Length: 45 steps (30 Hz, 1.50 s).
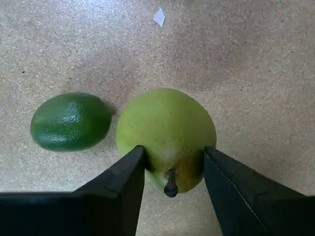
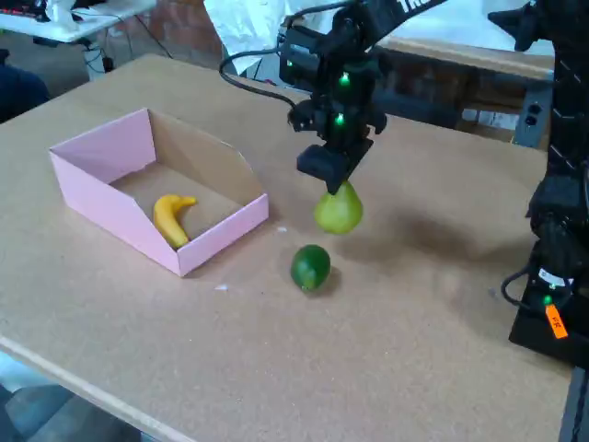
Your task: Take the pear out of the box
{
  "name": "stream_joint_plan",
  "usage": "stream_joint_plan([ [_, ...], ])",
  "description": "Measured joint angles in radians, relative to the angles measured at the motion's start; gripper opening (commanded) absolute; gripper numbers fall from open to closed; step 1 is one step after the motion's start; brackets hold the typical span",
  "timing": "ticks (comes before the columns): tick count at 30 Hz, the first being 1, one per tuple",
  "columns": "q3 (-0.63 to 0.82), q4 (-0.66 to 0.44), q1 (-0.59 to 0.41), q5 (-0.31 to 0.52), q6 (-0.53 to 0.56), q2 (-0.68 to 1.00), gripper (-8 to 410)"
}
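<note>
Yellow-green pear (image 1: 165, 132) hangs stem-up in the claw (image 1: 170, 164) — clamped on its narrow top.

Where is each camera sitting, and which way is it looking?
Wrist view: rides on the arm, looking down past the two black fingers at the pear, the dark-green fruit and the table.
Fixed view: stands off the table's near side, looking across it at the arm, the gripper and the box holding the banana.
Both show the pear, green fruit and gripper.
</note>
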Motion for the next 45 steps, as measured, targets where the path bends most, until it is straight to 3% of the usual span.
stream_joint_plan([
  [28, -0.119, 0.148, -0.019, -0.017, -0.002, 0.0, 29],
  [45, -0.145, 0.169, -0.019, -0.02, -0.002, 0.0, 29],
])
